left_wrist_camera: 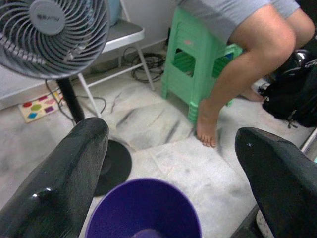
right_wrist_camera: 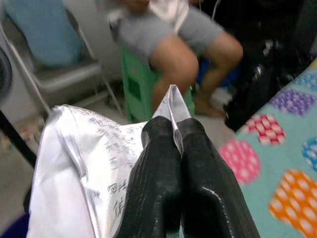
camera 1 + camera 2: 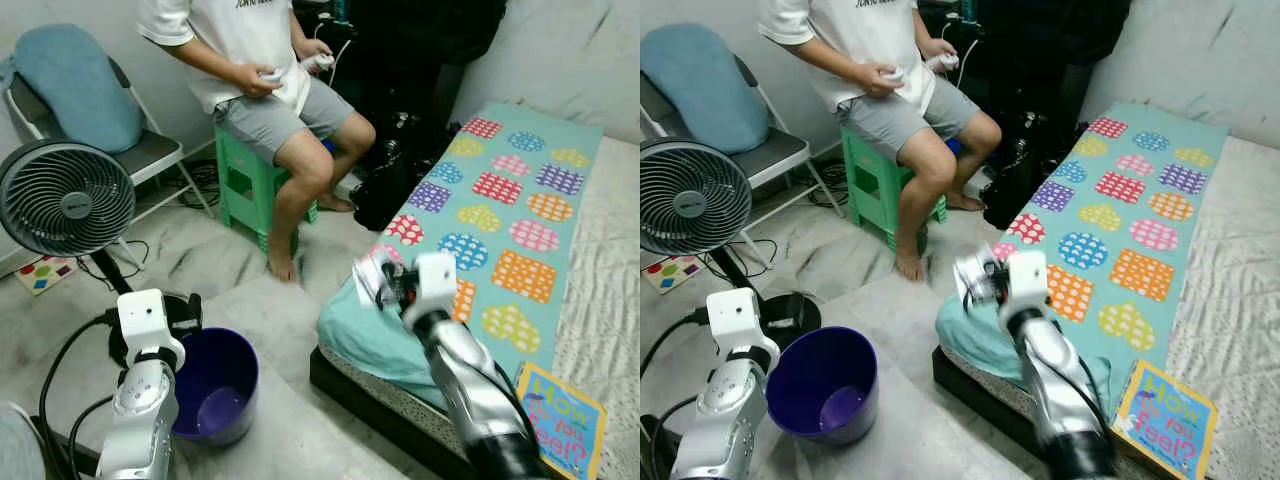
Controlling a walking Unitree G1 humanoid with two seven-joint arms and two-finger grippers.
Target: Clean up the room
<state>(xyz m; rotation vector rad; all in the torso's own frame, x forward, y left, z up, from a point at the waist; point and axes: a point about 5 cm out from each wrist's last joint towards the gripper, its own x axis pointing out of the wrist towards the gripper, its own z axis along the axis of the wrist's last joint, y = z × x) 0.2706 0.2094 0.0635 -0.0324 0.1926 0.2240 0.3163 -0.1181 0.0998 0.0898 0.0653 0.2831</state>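
I'm carrying a white sheet of paper with the right gripper [image 2: 176,136], fingers pinched tight on its edge, at mid-frame over the mattress corner. The left gripper [image 1: 168,163] is hanging spread above the purple bin [image 3: 215,385], lower left. Next, I judge, comes swinging left and releasing over the bin.

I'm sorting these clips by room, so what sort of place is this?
Most likely a bedroom in a home: a low mattress under a teal sheet with bright hearts, a children's book on it, and a standing fan on the marble floor.
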